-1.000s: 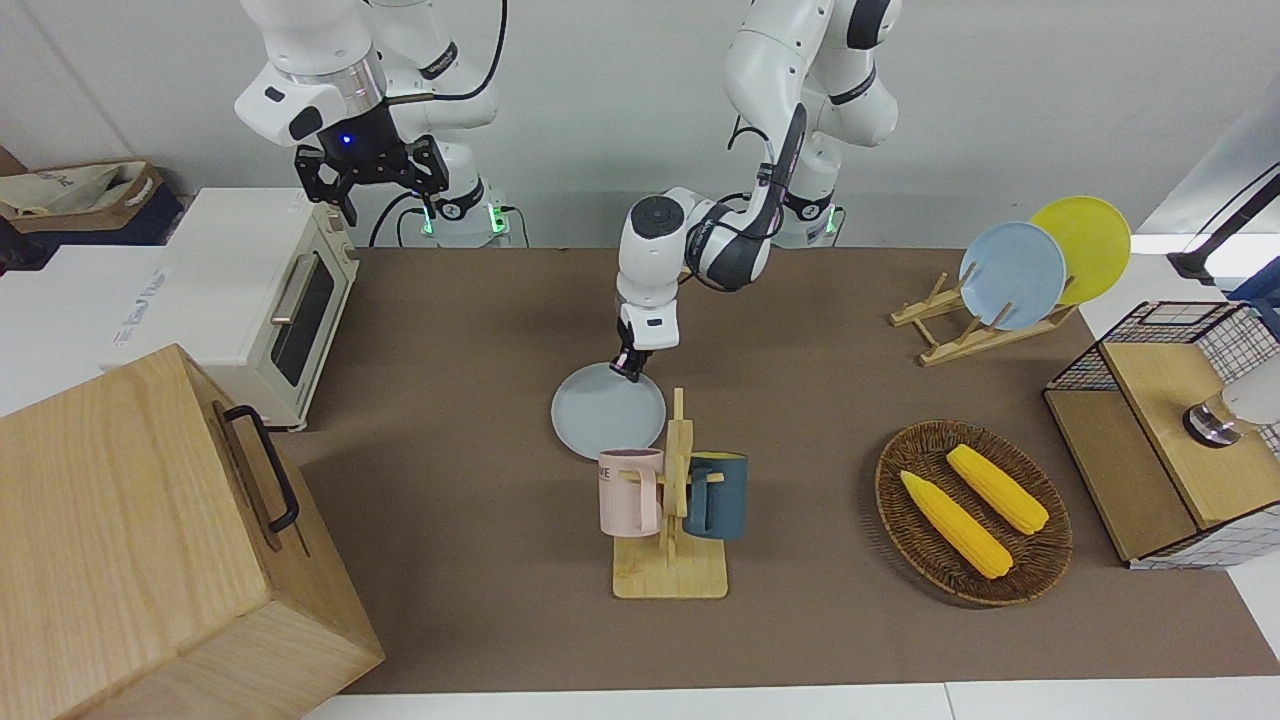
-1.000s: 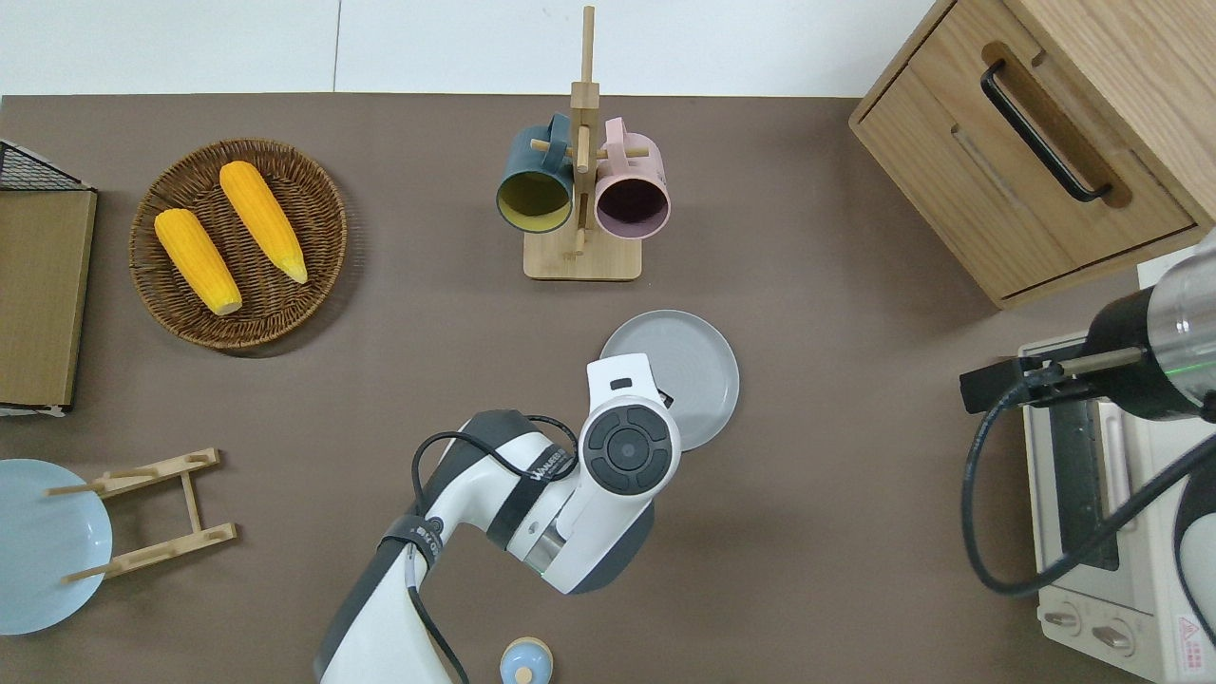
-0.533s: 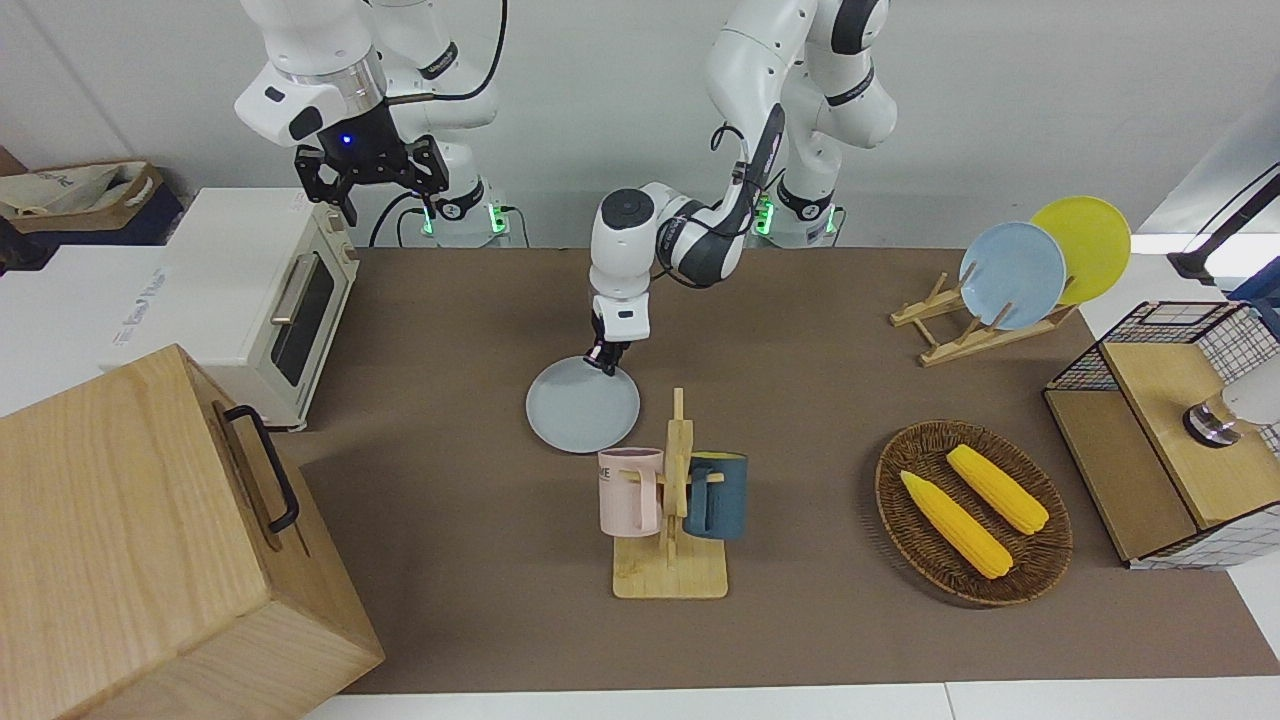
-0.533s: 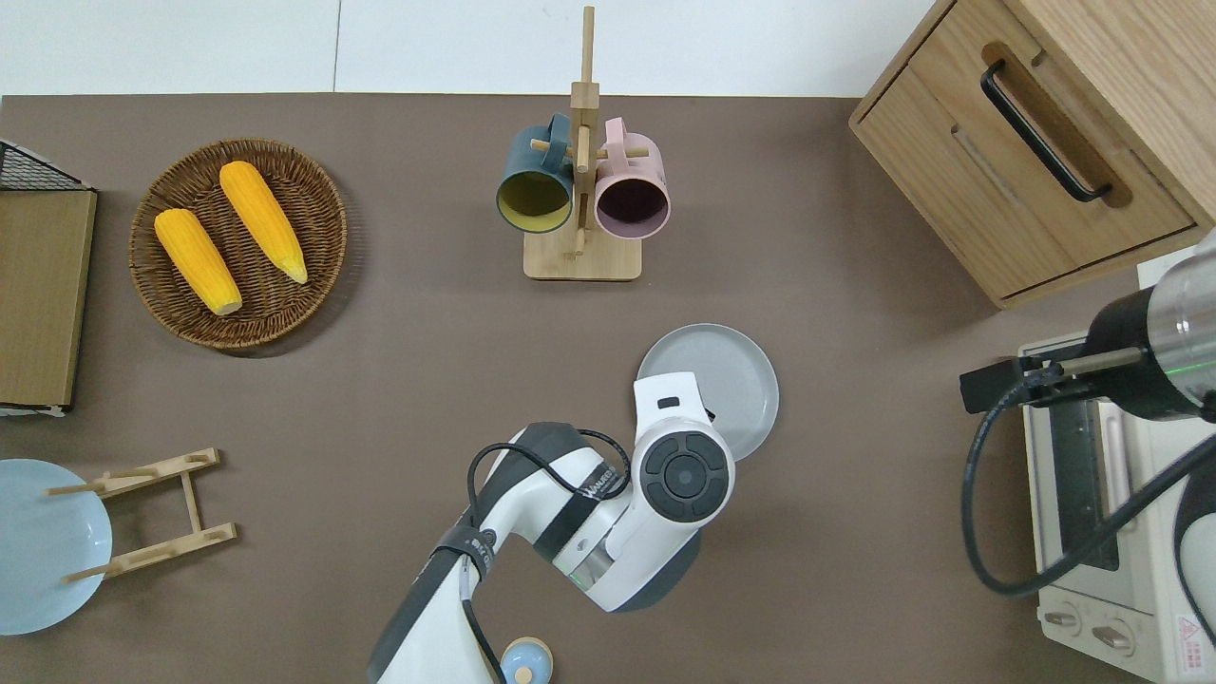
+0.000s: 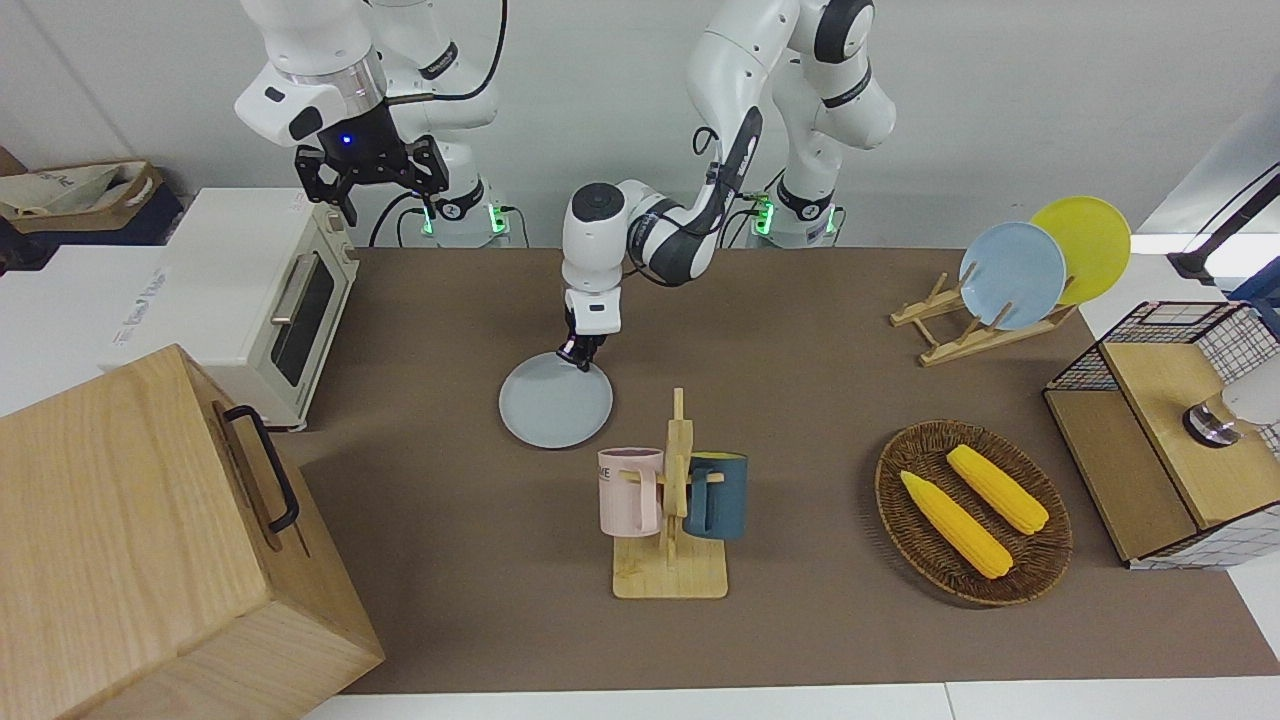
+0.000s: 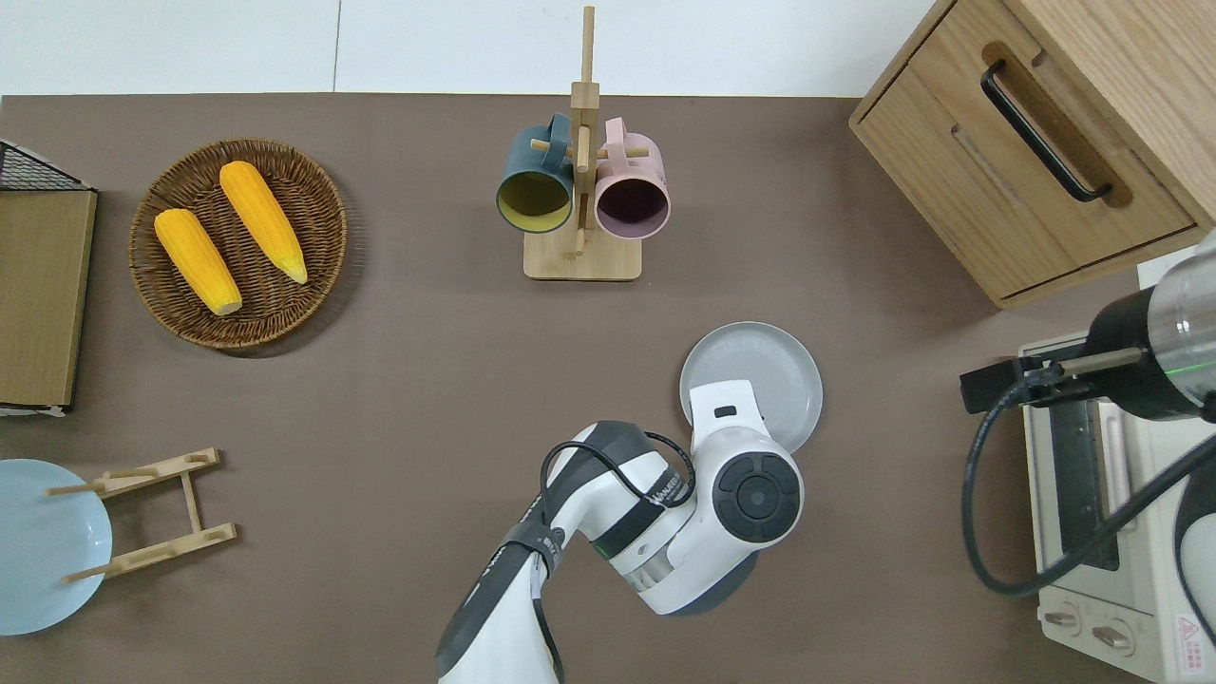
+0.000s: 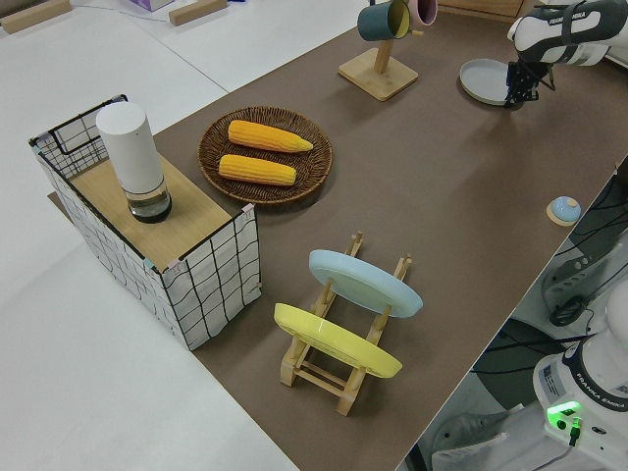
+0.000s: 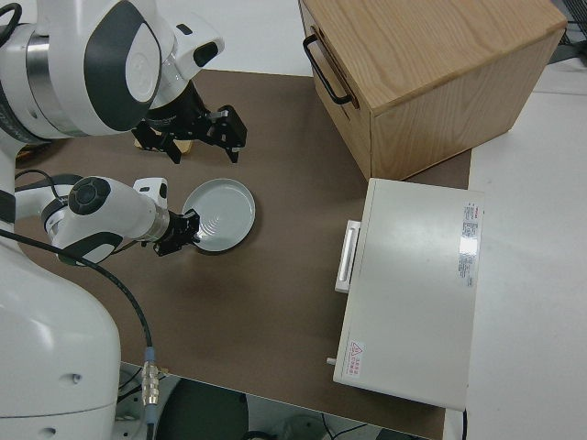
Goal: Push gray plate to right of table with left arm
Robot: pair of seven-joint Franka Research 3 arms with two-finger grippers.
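While the left arm [image 5: 640, 235] reaches down, its tool [image 5: 578, 352] sits low at the edge of the gray plate [image 5: 556, 404] that is nearest the robots, touching or nearly touching the rim. The fingers are pinched nearly together. The plate lies flat on the tabletop [image 5: 820, 600], nearer to the robots than the mug rack [image 5: 675, 510] and a little toward the right arm's end, with open brown surface between it and the toaster oven [image 5: 270, 300] and the wooden cabinet [image 5: 150, 540].

It looks like a stiff, glazed dish, light enough to slide readily on the matte top, though smooth enough that a contact placed off-centre would likely spin it rather than carry it along. The low raised rim is the sensible place to bear against: pressing sideways at the rim, in line with the plate's middle, should keep it tracking straight. Pressing down on the rim risks tipping the opposite edge up. If it is ceramic, a hard knock against the oven or cabinet could chip it, so I would want the push gentle.

The right arm [image 5: 330, 90] is parked.
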